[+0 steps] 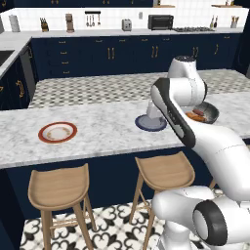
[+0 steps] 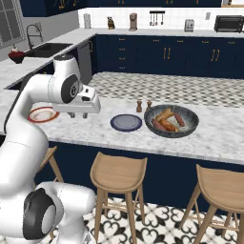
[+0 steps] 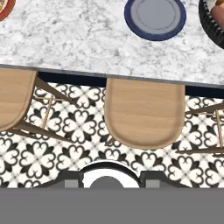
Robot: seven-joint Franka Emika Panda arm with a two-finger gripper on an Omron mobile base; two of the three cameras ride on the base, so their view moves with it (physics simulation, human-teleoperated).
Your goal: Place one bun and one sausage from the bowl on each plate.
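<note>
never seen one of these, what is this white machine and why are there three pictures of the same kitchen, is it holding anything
The white machine is a robot arm on a base that can drive, in a computer-drawn kitchen. Two pictures come from cameras on that base, one behind the arm to its left and one to its right, so they show the same marble counter from two sides. The third comes from a camera on the hand, looking straight down on the counter edge and a wooden stool.

On the counter lie an orange-rimmed plate, a blue-rimmed plate, both bare, and a dark bowl still holding the buns and sausages. Two small brown shakers stand behind.

Its jaws are open, and nothing appears held.
</note>
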